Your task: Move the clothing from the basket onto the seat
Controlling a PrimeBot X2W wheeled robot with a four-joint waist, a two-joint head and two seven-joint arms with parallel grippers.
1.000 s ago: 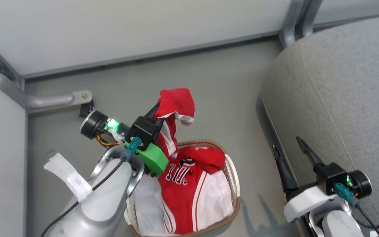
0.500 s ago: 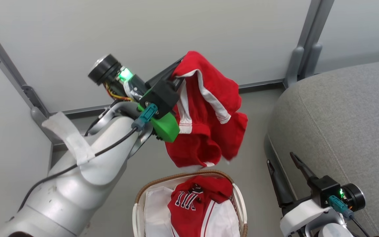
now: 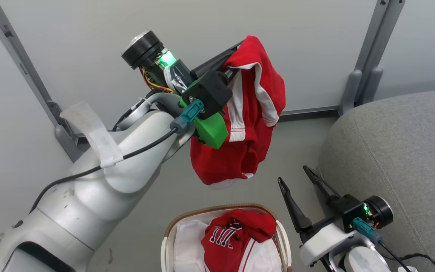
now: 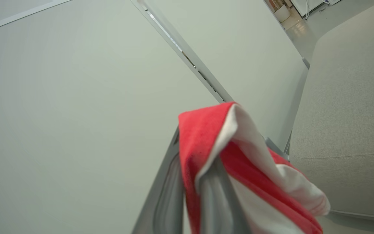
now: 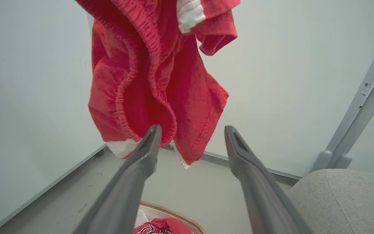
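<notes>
My left gripper (image 3: 236, 51) is raised high and shut on red shorts (image 3: 246, 124) with white stripes, which hang free above the basket (image 3: 187, 221). The same red shorts (image 4: 239, 169) drape over its fingers in the left wrist view, and the shorts (image 5: 154, 84) hang before my right gripper (image 5: 192, 135). A red jersey (image 3: 238, 236) with black-and-white lettering lies in the white basket on its liner. My right gripper (image 3: 295, 175) stands open and holds nothing, between the basket and the grey seat (image 3: 398, 158).
A pale wall panel with grey metal posts (image 3: 368, 56) stands behind the hanging shorts. Grey floor (image 3: 172, 196) lies between basket, wall and seat. The seat's rounded edge (image 5: 336, 195) is to the right of my right fingers.
My left gripper has lifted the shorts out of the basket and carried them up and a little toward the seat. The head camera tilted up, so the basket sits lower in view.
</notes>
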